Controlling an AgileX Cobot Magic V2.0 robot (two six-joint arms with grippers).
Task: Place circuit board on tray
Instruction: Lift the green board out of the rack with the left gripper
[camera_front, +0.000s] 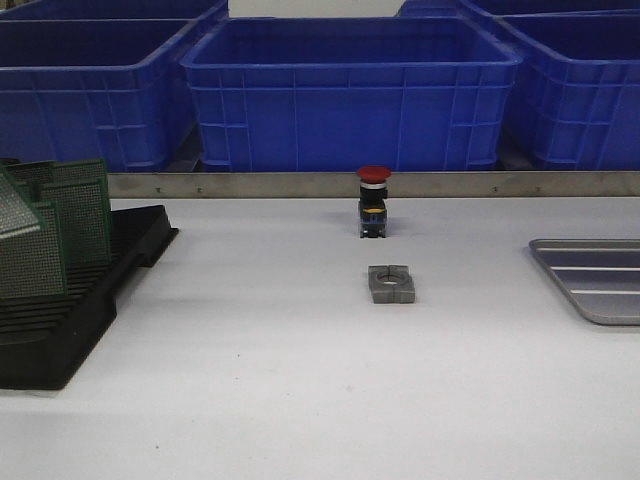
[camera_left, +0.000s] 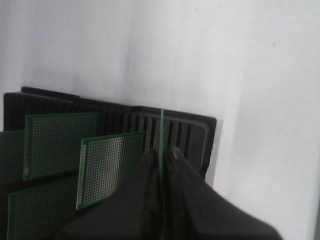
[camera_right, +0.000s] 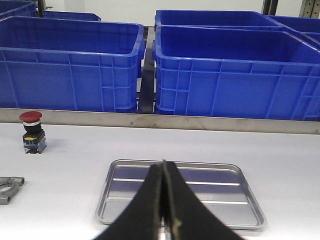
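In the left wrist view my left gripper (camera_left: 162, 150) is shut on a thin green circuit board (camera_left: 162, 129), seen edge-on and upright over the black slotted rack (camera_left: 192, 135). Other green boards (camera_left: 111, 167) stand in the rack beside it. The rack (camera_front: 70, 320) and its boards (camera_front: 75, 215) sit at the table's left in the front view. The silver ribbed tray (camera_front: 600, 285) lies at the table's right edge. In the right wrist view my right gripper (camera_right: 164, 165) is shut and empty, just in front of the tray (camera_right: 220, 175). Neither gripper shows in the front view.
A red-capped push-button switch (camera_front: 373, 200) stands at the table's middle back, with a grey metal bracket (camera_front: 391, 284) in front of it. Large blue bins (camera_front: 350, 95) stand behind a metal rail (camera_front: 300, 184) along the far edge.
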